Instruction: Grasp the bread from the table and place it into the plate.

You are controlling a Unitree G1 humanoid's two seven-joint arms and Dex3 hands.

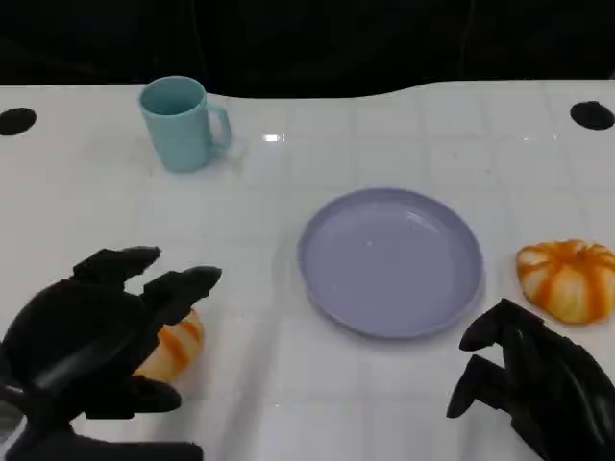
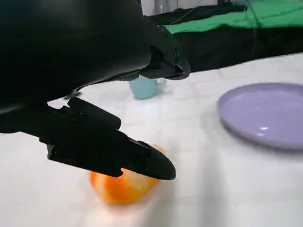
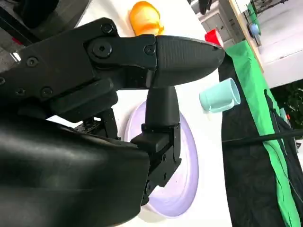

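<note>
Black and close to the lens, the left hand (image 1: 91,341) hangs with fingers spread wide over one orange-striped bread roll (image 1: 173,348) at the bench's near left, holding nothing, while the right hand (image 1: 533,379) sits loosely curled and empty at the near right. Two rolls show in all, the second bread roll (image 1: 567,279) lying just beside the right rim of the single lavender plate (image 1: 332,288); one teal mug (image 1: 181,123) stands well apart toward the far edge. Bare white gridded bench (image 1: 288,403) lies between roll and plate, with black and green drapes beyond.
</note>
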